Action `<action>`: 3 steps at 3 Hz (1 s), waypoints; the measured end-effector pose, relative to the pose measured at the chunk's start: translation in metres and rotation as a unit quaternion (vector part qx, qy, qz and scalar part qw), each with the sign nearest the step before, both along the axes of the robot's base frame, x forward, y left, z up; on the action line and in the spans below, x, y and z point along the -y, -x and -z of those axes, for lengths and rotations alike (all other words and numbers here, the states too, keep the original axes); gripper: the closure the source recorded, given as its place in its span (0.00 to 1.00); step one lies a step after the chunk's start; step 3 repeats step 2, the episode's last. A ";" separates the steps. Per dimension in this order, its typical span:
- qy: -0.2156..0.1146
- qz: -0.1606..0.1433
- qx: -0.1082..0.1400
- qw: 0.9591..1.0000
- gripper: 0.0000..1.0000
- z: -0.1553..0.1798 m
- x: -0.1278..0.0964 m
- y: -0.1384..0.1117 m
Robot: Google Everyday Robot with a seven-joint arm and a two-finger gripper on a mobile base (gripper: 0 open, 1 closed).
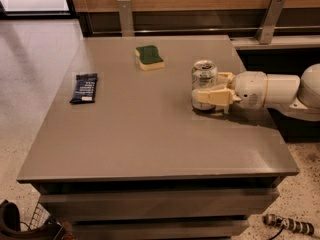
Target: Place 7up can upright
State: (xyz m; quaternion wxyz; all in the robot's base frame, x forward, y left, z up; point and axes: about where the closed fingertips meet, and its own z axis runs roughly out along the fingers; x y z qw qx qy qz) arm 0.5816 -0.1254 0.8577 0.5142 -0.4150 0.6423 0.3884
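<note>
The 7up can (204, 75) is a silvery can with a whitish label. It stands upright on the grey table (150, 134), at its right side. My gripper (206, 90) reaches in from the right at table height and is opening around the can's lower half. The near cream finger (211, 97) crosses the front of the can and the far finger (225, 77) sits behind it. The can's base shows below the near finger, at the table top.
A green-and-yellow sponge (149, 57) lies at the back, left of the can. A dark snack packet (84, 87) lies near the left edge. A wooden wall with metal brackets (125, 14) runs behind the table. My white arm (280, 90) hangs over the right edge.
</note>
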 end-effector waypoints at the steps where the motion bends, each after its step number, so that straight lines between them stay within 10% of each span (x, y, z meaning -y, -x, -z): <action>1: 0.000 -0.002 0.000 1.000 0.19 0.000 -0.002 0.000; 3: 0.000 -0.005 0.000 1.000 0.00 0.000 -0.005 0.000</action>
